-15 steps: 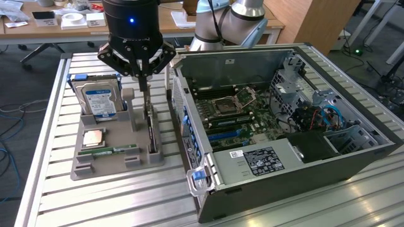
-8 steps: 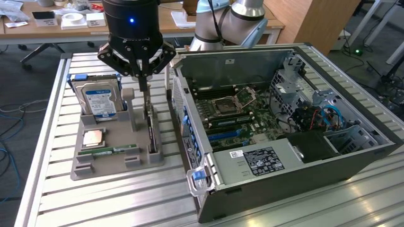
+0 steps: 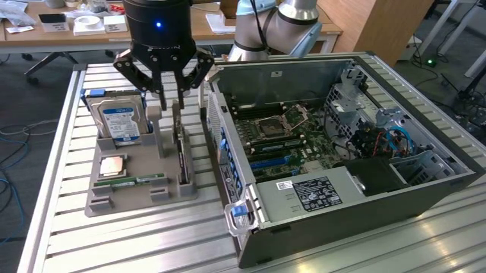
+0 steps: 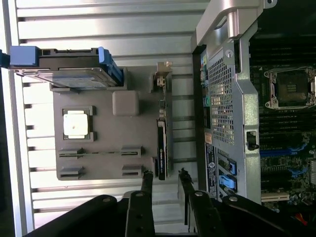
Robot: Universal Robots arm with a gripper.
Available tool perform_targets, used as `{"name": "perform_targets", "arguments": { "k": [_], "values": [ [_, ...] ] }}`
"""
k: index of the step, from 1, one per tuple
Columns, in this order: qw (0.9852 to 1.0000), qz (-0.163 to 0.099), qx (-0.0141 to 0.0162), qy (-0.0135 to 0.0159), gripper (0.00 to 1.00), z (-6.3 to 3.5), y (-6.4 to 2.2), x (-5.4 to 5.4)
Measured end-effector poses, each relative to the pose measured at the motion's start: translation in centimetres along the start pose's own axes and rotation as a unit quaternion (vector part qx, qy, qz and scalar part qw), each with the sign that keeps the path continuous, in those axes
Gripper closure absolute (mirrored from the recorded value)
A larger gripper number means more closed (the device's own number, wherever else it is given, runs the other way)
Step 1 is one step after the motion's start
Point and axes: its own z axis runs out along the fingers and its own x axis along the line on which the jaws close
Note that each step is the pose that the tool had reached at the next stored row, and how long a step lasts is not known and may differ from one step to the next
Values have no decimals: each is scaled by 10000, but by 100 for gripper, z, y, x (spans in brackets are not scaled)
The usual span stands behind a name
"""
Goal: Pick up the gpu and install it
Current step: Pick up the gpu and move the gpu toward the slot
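The gpu (image 3: 181,149) is a thin dark card standing on edge in a slot along the right side of the grey holder (image 3: 102,202). It lies next to the open computer case (image 3: 319,196). My gripper (image 3: 172,94) hangs just above the card's nearer part, fingers pointing down. In the wrist view the gpu (image 4: 162,143) runs as a slim dark strip toward my gripper (image 4: 165,174). The two fingertips (image 4: 147,175) stand apart on either side of the card's line. The gripper is open and holds nothing.
The holder also carries a blue-labelled hard drive (image 3: 118,118) standing upright, a square processor (image 3: 112,165) and a green memory stick (image 3: 135,181). The case lies on its side with the motherboard (image 3: 285,142) exposed. Everything rests on a slatted metal table (image 3: 136,244).
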Motion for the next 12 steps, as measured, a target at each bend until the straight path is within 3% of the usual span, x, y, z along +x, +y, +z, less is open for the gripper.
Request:
{"name": "perform_targets", "arguments": {
  "k": [3,7,12],
  "values": [
    [10000,0,0,0,58,0,0,0],
    [10000,0,-1,-1,58,3,0,0],
    [10000,0,0,0,58,86,-4,2]
  ]
}}
